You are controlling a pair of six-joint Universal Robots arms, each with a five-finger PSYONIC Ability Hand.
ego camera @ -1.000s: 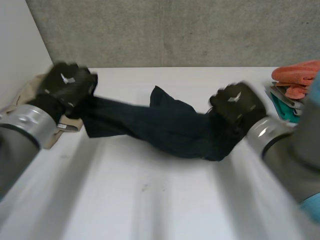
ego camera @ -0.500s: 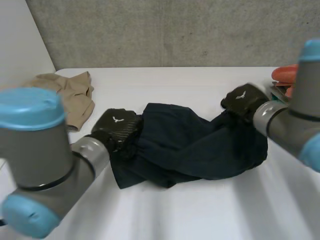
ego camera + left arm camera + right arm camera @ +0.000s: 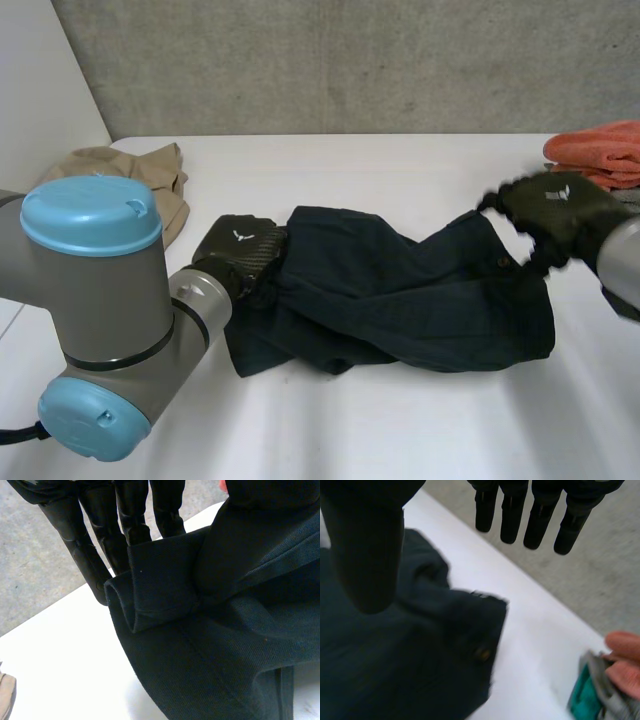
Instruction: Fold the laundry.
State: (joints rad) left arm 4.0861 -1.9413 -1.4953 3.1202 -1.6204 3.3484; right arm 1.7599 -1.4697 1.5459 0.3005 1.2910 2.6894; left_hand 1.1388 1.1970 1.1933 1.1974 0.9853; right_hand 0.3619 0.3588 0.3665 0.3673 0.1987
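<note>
The right hand [image 3: 555,210] is spread above the dark trousers [image 3: 400,300]; pinched by the left hand [image 3: 240,255] alone, they may be dragged askew.

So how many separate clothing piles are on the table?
3: dark garment mid-table, beige garment far left, orange-topped stack far right; more may sit outside view.

A smooth white table [image 3: 400,430] spreads from the centre to six o'clock under soft, even light. A rough grey concrete wall [image 3: 350,60] runs behind it at twelve o'clock. A plain white side wall [image 3: 35,90] stands at ten o'clock.
</note>
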